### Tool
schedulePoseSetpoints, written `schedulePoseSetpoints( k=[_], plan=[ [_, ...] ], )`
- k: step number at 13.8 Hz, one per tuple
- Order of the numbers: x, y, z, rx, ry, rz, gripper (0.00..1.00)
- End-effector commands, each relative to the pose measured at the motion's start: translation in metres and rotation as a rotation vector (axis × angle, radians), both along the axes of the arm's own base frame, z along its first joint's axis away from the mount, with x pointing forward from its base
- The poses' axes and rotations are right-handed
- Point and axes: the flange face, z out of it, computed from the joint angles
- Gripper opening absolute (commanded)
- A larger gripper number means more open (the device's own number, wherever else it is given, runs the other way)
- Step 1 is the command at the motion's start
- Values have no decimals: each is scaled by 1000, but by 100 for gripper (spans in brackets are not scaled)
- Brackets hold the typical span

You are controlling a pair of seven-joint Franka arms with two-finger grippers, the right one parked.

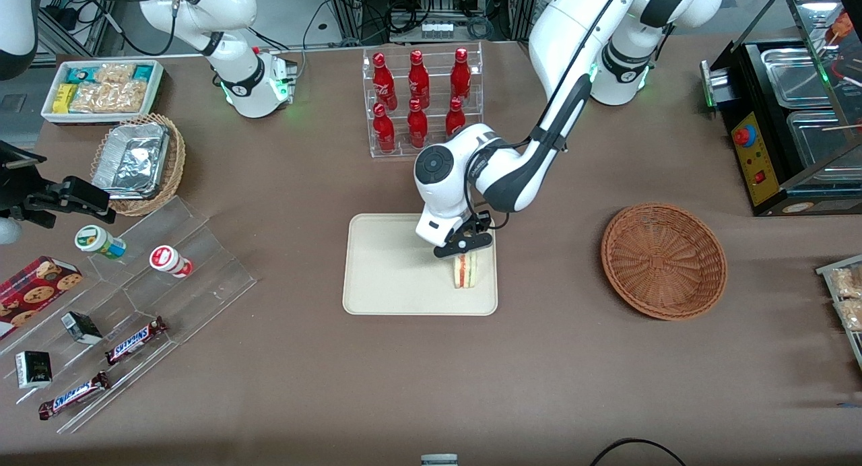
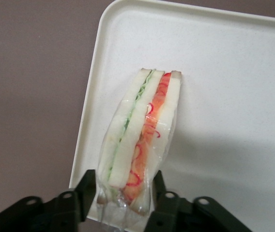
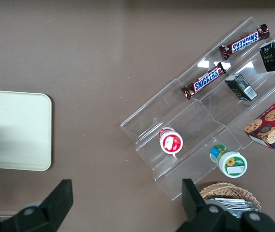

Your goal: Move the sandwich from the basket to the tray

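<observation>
Nearly done: your sandwich stands on edge on the tray, near the rim on the basket's side, and the basket sits empty, well apart toward the working arm's end. What's left is letting go and lifting clear. Your gripper hangs just over the tray, arm bent down from above, fingers loosening around the wrapped sandwich's end.

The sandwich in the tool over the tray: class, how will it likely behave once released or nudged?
The sandwich looks soft: the tool is loosening around pale bread in clear wrap, so it probably squashes easily. The glossy film may be slippery. Standing on a narrow edge above the tray, it seems apt to tip onto its side.
</observation>
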Motion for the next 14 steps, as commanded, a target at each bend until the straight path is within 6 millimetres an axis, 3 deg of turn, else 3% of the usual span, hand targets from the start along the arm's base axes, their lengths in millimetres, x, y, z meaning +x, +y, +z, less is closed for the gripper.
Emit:
schedulePoseSetpoints(
  k=[1,5,8,12,14],
  plan=[
    [5,-6,17,-2,-40,11,100],
    [18,11,64,0,-62,51,100],
    [38,46,126,-11,-95,119,100],
    [64,122,220,-52,-123,243,100],
    [71,158,250,-62,-120,249,100]
  ],
)
